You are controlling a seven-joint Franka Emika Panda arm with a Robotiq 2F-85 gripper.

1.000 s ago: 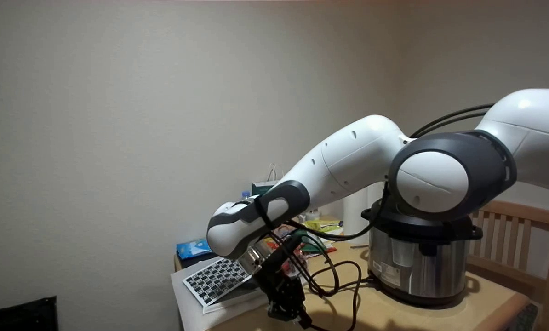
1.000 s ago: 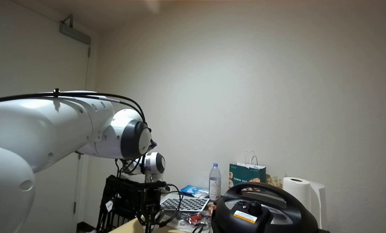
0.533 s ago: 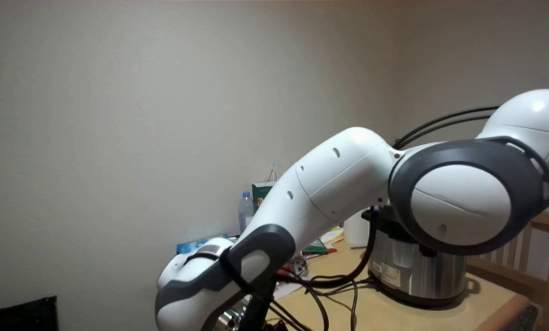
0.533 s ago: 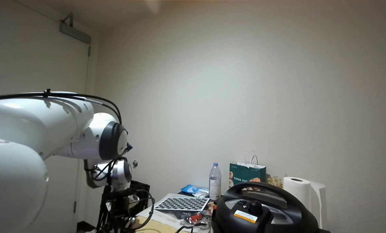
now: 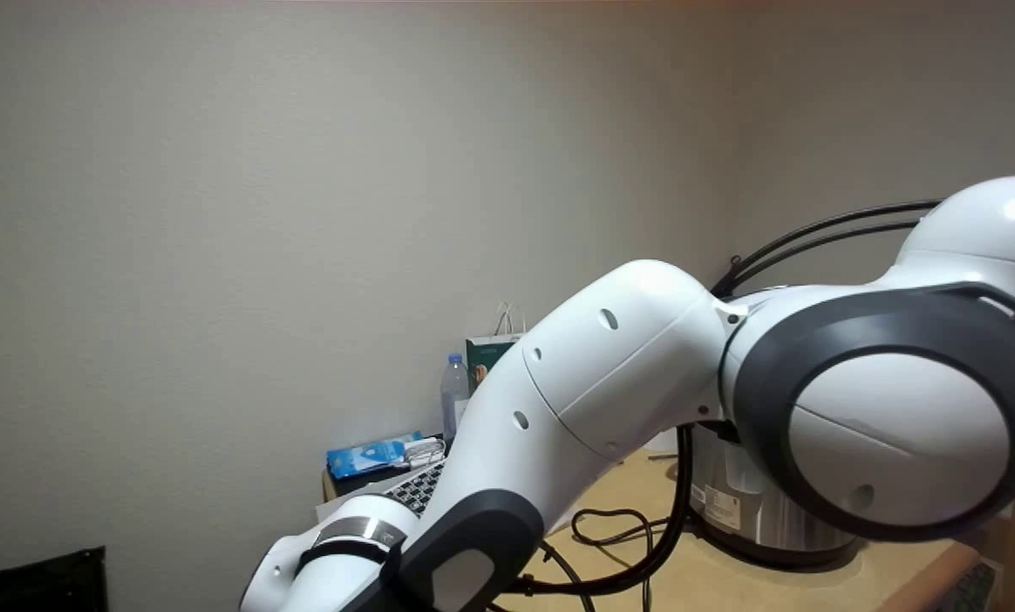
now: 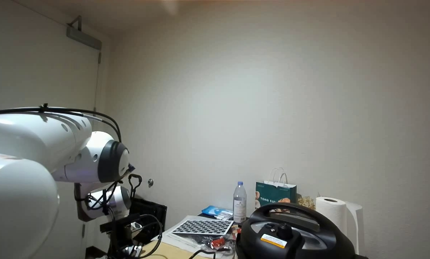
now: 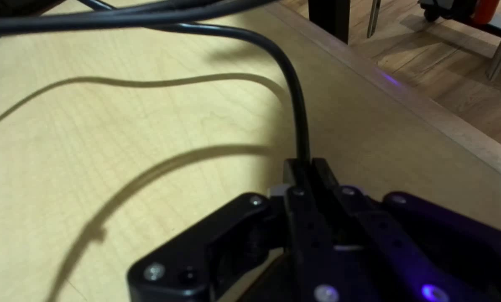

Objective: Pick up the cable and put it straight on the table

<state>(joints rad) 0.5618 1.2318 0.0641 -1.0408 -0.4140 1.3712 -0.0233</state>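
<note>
The black cable (image 7: 301,113) runs from the upper left of the wrist view, bends down and ends between my fingertips. My gripper (image 7: 304,164) is shut on it, with the cable upright between the tips, above the pale wooden table (image 7: 191,117). The cable's shadow lies on the table apart from it. In both exterior views the rest of the cable (image 5: 614,512) (image 6: 201,251) lies on the table, looping near the cooker's base. The fingertips are out of view below the frame in both exterior views.
A steel pressure cooker (image 5: 758,501) (image 6: 294,233) stands on the table. A black-and-white checkered board (image 6: 203,227), plastic bags, a bottle (image 6: 240,205), a green paper bag (image 6: 272,192) and a paper towel roll (image 6: 330,214) stand behind. The table edge (image 7: 426,107) runs at the right of the wrist view.
The arm has swung left and lower in both exterior views, carrying the gripper toward the bottom of the frame. The held cable has been drawn along, and its loop near the cooker has become smaller.
</note>
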